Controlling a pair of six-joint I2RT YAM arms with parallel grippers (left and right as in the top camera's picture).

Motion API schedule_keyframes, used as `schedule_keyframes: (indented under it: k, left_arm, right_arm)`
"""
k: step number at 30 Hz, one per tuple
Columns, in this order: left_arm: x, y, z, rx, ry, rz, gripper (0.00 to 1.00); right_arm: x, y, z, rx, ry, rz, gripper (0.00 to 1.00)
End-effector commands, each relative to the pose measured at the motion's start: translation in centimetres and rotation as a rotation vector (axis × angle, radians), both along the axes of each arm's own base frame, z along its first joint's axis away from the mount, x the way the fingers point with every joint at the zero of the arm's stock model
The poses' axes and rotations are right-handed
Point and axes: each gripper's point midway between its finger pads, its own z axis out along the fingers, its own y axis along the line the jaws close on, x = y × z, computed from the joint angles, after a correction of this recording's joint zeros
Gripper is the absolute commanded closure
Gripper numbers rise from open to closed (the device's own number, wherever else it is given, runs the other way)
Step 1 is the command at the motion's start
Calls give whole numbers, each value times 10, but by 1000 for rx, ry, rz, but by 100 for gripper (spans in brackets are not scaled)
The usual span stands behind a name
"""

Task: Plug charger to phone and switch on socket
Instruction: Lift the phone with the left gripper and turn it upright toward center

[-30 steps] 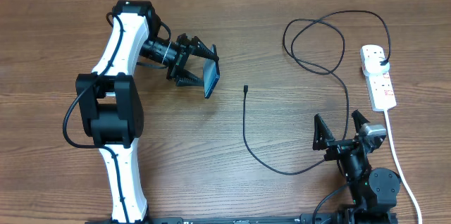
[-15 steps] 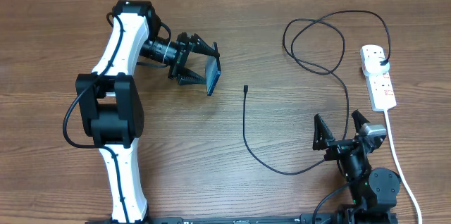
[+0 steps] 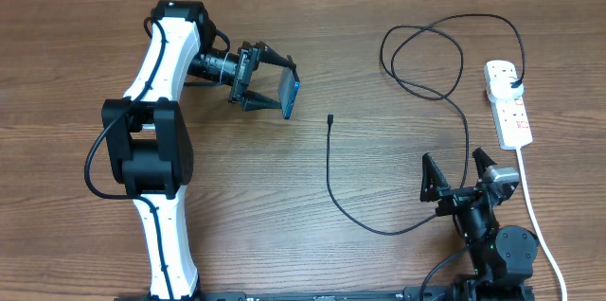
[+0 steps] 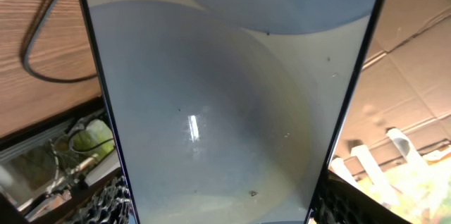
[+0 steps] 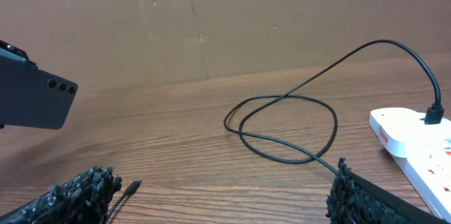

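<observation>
The white-and-black left arm (image 3: 161, 64) reaches across the brown wooden table (image 3: 76, 36). Its left jaws are clamped on the phone (image 3: 290, 91), a slim rectangular handset with a pale blue screen and dark frame. The phone is held steeply tilted, almost on edge, and looks to be lifted off the table. From the left wrist the screen fills nearly the whole view. From the right wrist I can see its dark back with a row of small camera lenses.

The charger (image 3: 331, 183), a long thin black cable, lies loose on the table to the right of the phone. Its small black connector tip (image 3: 329, 118) is near the phone but not touching it. From the tip the cable runs toward the near edge and bends right. It passes beneath the right jaws, then climbs into a wide loop at the far side. Its black plug (image 3: 512, 81) sits in the socket (image 3: 511, 112), a white elongated power strip with red markings, which lies near the table's right edge. A thick white cord (image 3: 535, 216) trails from the socket toward the near edge.

The right jaws stand wide apart well above the table at the near right, gripping nothing. A brown cardboard wall (image 5: 282, 20) stands behind the table.
</observation>
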Motion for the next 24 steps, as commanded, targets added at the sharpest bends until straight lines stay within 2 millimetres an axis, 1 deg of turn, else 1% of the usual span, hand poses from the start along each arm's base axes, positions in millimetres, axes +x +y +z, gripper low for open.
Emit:
schedule_keyframes:
  k: [1,11,16,20,24]
  left_arm:
    - [7,-5,18,-67,21,39,64]
    - [8,-6,20,-51,194,84,61]
    - [11,-7,26,-86,231,105,63]
    - [11,-7,27,-85,243,108,64]
    - [11,-7,27,-84,244,107,64]
  right_arm:
    - [0,-1,3,-2,-15,-6,0]
    - [0,-1,3,-2,-15,-6,0]
    - [0,-2,4,-3,-15,-13,0]
    - [0,-1,4,-3,-16,-10,0]
    - [-1,3,5,-1,-19,18,0]
